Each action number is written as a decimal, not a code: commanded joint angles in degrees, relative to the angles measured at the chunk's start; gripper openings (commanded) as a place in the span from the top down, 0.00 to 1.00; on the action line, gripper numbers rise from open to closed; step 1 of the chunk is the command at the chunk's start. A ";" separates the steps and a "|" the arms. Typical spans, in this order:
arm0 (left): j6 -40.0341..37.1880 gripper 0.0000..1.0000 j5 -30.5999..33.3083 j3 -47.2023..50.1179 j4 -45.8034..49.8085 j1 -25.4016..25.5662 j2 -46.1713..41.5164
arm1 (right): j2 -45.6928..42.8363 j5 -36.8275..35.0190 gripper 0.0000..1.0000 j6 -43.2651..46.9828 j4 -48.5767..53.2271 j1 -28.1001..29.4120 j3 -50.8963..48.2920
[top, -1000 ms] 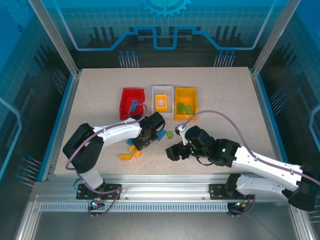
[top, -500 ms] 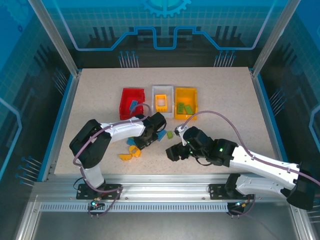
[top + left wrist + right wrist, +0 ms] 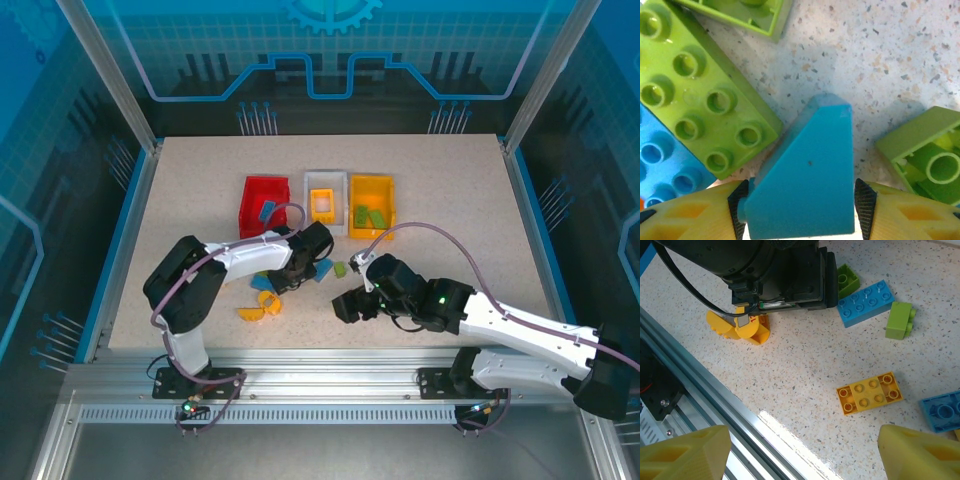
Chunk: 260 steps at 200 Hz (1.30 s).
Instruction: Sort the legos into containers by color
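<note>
Straddling the blue brick point(image 3: 805, 165) with the left gripper point(image 3: 801, 200), black pads point(image 3: 738, 202) sitting right at its two flat flanks; being unable to tell whether merely touching or truly clamping. Resting on the table point(image 3: 890, 60), crowded by a long green brick point(image 3: 700, 95) against its left edge and a smaller green one point(image 3: 925, 150) just beside on the right. Hanging the right gripper point(image 3: 802, 447) spread wide with nothing between its fingers, a yellow brick point(image 3: 870, 392) lying on the table ahead of it.

Judging the blue piece as light, stiff, hollow plastic with slick faces: not crushing, but likely squirting out if pinched on its slope. Favouring a hold across the parallel upright sides, low and square, keeping the pads off the green neighbours. Heading, by colour, for the red bin point(image 3: 250, 200), already holding a blue piece; white bin point(image 3: 325, 174) taking yellow, yellow bin point(image 3: 372, 179) taking green. Leaving several bricks loose between the arms.
</note>
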<state>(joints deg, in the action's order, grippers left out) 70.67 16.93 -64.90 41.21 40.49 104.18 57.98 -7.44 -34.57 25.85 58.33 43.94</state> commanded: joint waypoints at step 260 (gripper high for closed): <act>-54.41 0.59 -16.78 -33.49 2.71 -29.54 7.96 | 12.83 0.63 0.23 -2.85 -18.05 -4.97 14.10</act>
<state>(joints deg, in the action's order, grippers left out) 21.80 3.60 -93.45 42.19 11.70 107.85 70.52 -7.84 -36.05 8.93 54.39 57.14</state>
